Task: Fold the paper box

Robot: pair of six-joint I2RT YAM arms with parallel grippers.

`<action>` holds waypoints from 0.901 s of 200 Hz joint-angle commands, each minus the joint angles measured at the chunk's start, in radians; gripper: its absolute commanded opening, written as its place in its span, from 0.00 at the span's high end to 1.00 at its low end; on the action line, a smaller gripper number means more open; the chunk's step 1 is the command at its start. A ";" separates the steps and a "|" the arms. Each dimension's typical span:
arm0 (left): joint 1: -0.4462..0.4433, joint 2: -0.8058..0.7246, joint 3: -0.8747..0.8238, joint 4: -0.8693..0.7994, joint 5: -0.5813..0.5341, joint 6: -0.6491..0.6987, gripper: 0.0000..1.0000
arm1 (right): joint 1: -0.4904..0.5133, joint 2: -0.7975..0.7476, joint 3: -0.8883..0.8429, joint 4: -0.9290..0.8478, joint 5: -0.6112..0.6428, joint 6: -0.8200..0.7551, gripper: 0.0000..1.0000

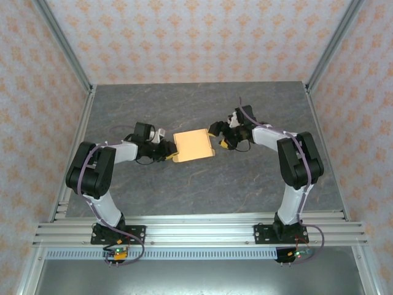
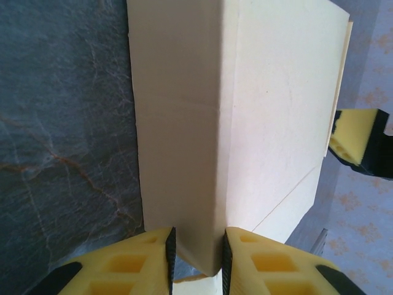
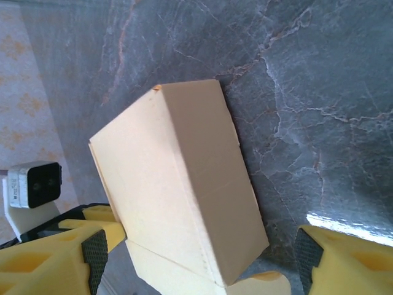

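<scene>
The tan paper box (image 1: 193, 145) stands folded up as a closed flat box on the grey table, mid-way between both arms. My left gripper (image 1: 171, 151) is at its left end. In the left wrist view the yellow jaws (image 2: 196, 255) press on the near corner of the box (image 2: 258, 110) from both sides. My right gripper (image 1: 216, 137) is at the box's right end. In the right wrist view its fingers (image 3: 92, 252) stand wide apart around the box's corner (image 3: 184, 184) without touching it. One right fingertip (image 2: 356, 138) shows past the box's far edge.
The marbled grey table (image 1: 184, 110) is ringed by patterned walls and aluminium frame posts (image 1: 64, 46). A rail (image 1: 196, 233) at the near edge carries both arm bases. The left wrist's white camera (image 3: 34, 184) shows behind the box.
</scene>
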 commanded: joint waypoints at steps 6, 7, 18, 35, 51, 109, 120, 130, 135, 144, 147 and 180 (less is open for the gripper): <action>0.035 0.035 -0.062 -0.045 -0.102 0.004 0.74 | 0.001 0.029 0.019 -0.048 -0.032 -0.018 0.19; 0.035 0.034 -0.062 -0.045 -0.103 0.005 0.74 | 0.000 0.029 0.020 -0.047 -0.034 -0.017 0.19; 0.038 0.031 -0.066 -0.046 -0.112 0.008 0.75 | 0.001 0.040 0.022 -0.029 -0.058 -0.006 0.19; 0.044 0.029 -0.070 -0.043 -0.112 0.004 0.77 | 0.004 0.049 0.019 0.012 -0.096 0.019 0.19; 0.050 0.025 -0.082 -0.049 -0.123 0.013 0.78 | 0.004 0.063 0.021 0.049 -0.124 0.038 0.19; 0.063 0.014 -0.085 -0.071 -0.141 0.029 0.79 | 0.012 0.121 0.062 0.103 -0.196 0.043 0.18; 0.064 0.023 -0.079 -0.072 -0.132 0.029 0.79 | 0.024 0.129 0.070 0.105 -0.198 0.036 0.18; 0.064 0.028 -0.077 -0.068 -0.124 0.023 0.79 | 0.035 0.143 0.076 0.121 -0.203 0.043 0.18; 0.065 0.028 -0.076 -0.065 -0.123 0.021 0.79 | 0.040 0.151 0.080 0.132 -0.207 0.054 0.18; 0.064 0.026 -0.079 -0.061 -0.123 0.019 0.79 | 0.050 0.169 0.084 0.167 -0.220 0.081 0.19; 0.064 0.025 -0.081 -0.059 -0.123 0.019 0.79 | 0.052 0.174 0.085 0.179 -0.224 0.089 0.20; 0.064 0.032 -0.067 -0.067 -0.115 0.023 0.78 | 0.078 0.195 0.090 0.294 -0.228 0.175 0.30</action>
